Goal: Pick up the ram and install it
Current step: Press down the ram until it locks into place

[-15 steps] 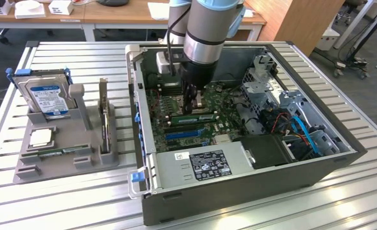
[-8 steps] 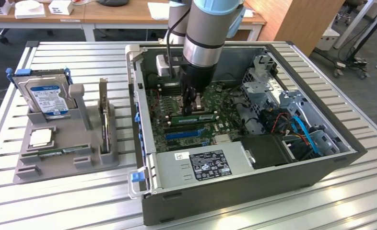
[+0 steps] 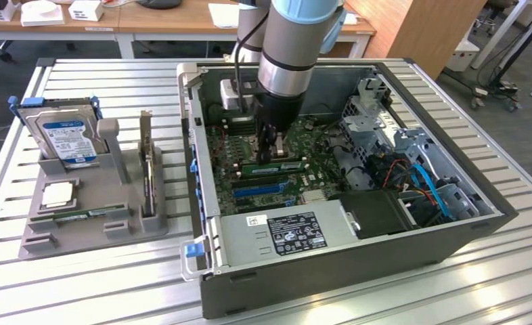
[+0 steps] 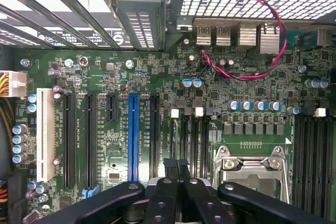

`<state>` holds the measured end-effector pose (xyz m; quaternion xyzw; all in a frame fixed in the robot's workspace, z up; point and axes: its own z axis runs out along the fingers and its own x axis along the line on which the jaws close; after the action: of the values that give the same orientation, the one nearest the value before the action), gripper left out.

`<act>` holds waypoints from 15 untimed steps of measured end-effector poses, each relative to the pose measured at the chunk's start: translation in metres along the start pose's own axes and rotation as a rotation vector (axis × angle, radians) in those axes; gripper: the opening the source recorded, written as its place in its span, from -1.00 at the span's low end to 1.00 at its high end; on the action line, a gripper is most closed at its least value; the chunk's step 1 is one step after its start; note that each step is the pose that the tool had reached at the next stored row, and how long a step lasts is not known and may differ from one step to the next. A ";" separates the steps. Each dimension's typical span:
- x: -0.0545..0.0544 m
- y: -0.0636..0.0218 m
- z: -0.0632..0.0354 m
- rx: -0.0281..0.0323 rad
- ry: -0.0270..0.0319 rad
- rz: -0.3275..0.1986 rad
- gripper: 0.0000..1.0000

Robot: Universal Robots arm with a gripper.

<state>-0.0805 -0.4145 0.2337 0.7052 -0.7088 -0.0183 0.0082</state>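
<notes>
A thin green ram (image 3: 78, 216) lies flat in the front of the grey holder (image 3: 95, 233) at the exterior view's left. My gripper (image 3: 273, 154) is far from it, down inside the open computer case (image 3: 338, 271), over the motherboard (image 4: 105, 77). Its dark fingers (image 4: 170, 169) are shut together over the middle of the memory slots (image 4: 191, 135) beside the silver processor socket (image 4: 252, 163). Green sticks (image 3: 282, 165) stand in the slots right under the gripper. Whether the fingers touch one is hidden.
The holder also carries a silver hard drive (image 3: 68, 139) and an upright expansion card (image 3: 146, 162). Inside the case are the power supply (image 3: 284, 233), blue cables (image 3: 428, 189) and a drive cage (image 3: 374, 115). A red wire (image 4: 247, 74) loops near the rear ports.
</notes>
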 end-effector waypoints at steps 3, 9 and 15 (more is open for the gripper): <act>0.000 0.0000 0.0010 -0.0001 0.0001 0.000 -0.80; 0.000 0.0000 0.0026 -0.0001 0.0002 0.000 -0.80; 0.000 -0.0001 0.0037 -0.0001 0.0001 0.000 -0.80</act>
<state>-0.0806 -0.4145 0.2300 0.7052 -0.7088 -0.0182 0.0083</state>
